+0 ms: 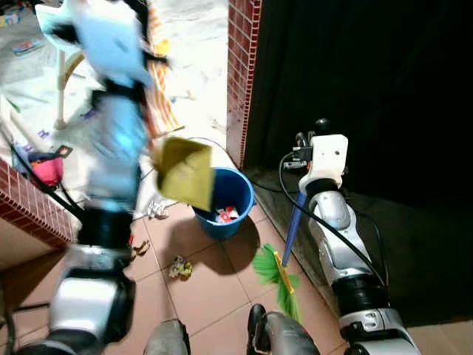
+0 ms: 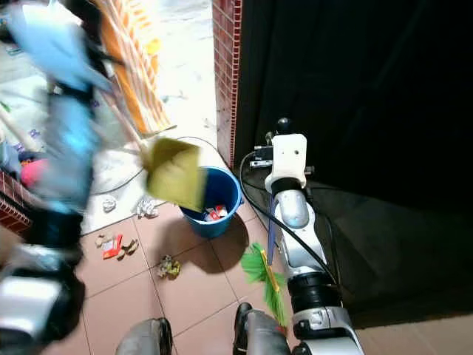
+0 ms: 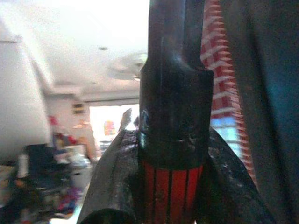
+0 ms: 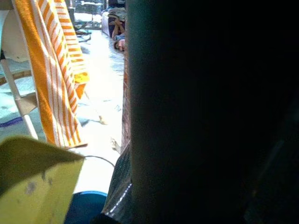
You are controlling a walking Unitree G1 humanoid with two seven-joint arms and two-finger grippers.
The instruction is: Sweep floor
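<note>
Stretching across the bottom of the head views is the tiled floor (image 1: pixel 214 296), terracotta squares running up to a red brick pillar (image 1: pixel 242 74). The left arm is swinging up big and blurred on the left, and its left end effector (image 3: pixel 163 186) is clamping both fingers (image 3: pixel 112 186) around a red-and-black handle in the left wrist view. That handle is carrying the yellow dustpan (image 1: pixel 186 171), which is hanging tilted right above the blue bucket (image 1: pixel 235 198), overlapping its left rim. Red and white scraps are lying inside the bucket. An orange striped towel (image 4: pixel 56 84) is draping over a white frame behind. On the right, the right arm is reaching forward, and the right end effector (image 1: pixel 319 129) is sitting at the top of the blue broom handle (image 1: pixel 293 225); whether its fingers are closed, I cannot tell. The green broom head (image 1: pixel 275 277) is resting on the tiles just beside the bucket. A crumpled wrapper (image 1: pixel 179 268) is lying on the floor nearby.
</note>
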